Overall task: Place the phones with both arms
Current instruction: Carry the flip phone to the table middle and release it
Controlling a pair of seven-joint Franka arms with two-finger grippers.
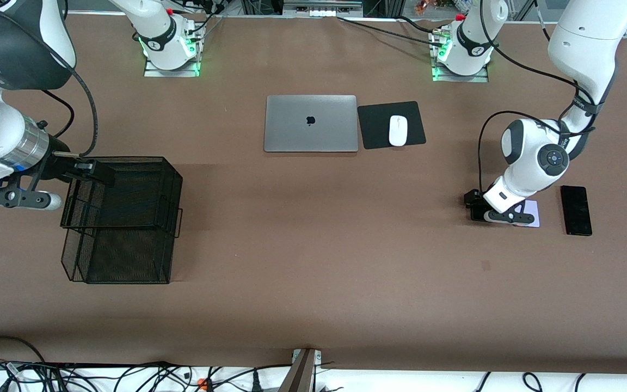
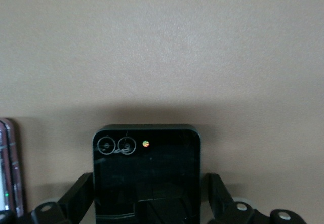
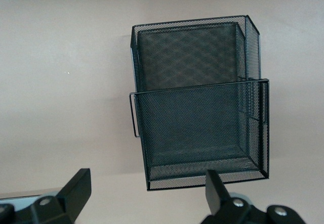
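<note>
The small squarish black phone [image 2: 147, 168] lies flat on the table, mostly hidden under the left hand in the front view. My left gripper [image 1: 475, 208] is down at the table, open, with a finger [image 2: 80, 197] on each side of this phone. The pale lilac-white phone [image 1: 532, 212] lies right beside it, and its edge shows in the left wrist view [image 2: 7, 168]. The longer black slab [image 1: 576, 210] lies a little farther toward the left arm's end. My right gripper [image 1: 108, 174] hangs open and empty over the black mesh basket [image 1: 120, 256], which also shows in the right wrist view [image 3: 202, 128].
The silver laptop [image 1: 311, 123] lies closed at mid table, farther from the front camera. Beside it a white mouse [image 1: 398, 130] sits on a black mouse pad [image 1: 373, 125]. The mesh basket has two stacked tiers, the lower one pulled out toward the front camera.
</note>
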